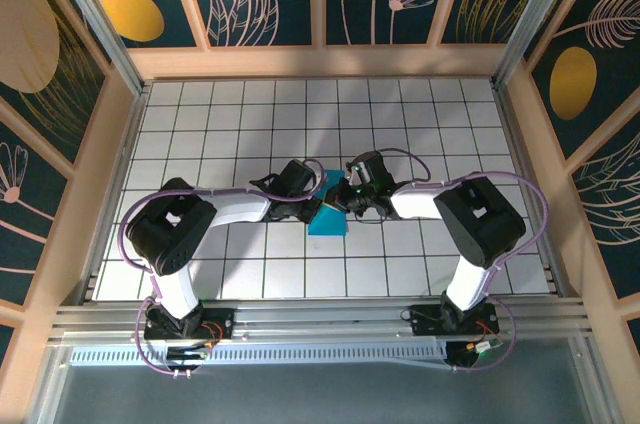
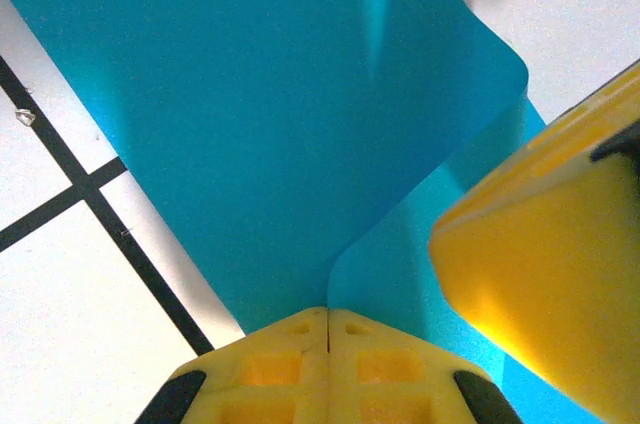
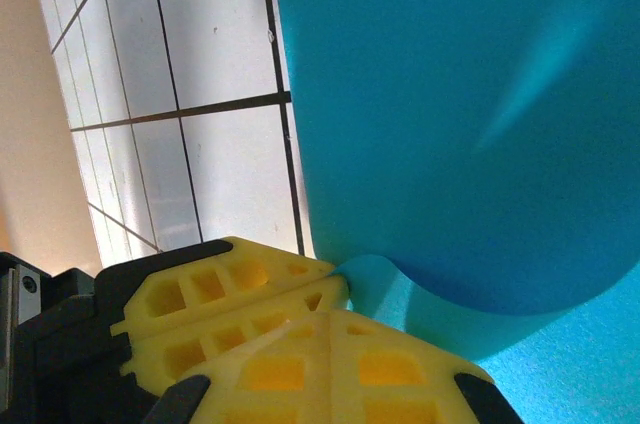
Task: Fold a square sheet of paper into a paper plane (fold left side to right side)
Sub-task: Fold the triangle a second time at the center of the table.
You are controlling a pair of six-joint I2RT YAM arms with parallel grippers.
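The top external camera looks steeply down from above and behind the arm bases. It stands far enough off to take in the whole white tiled table [image 1: 200,134], with the thin bright cyan-blue sheet of paper [image 1: 328,216] near its middle. The left wrist camera sits very close over that sheet [image 2: 270,124], facing out past the left gripper [image 2: 328,322]. The right wrist camera is just as close, looking past the right gripper [image 3: 331,322] from the sheet's opposite side. All three views share the sheet and the tiles beside it.

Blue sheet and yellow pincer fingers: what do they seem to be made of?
Blue sheet: thin paper, smooth with a faint sheen; it bends in a soft curl. Pincer fingers: probably moulded or printed plastic, matte yellow, with recessed pockets.
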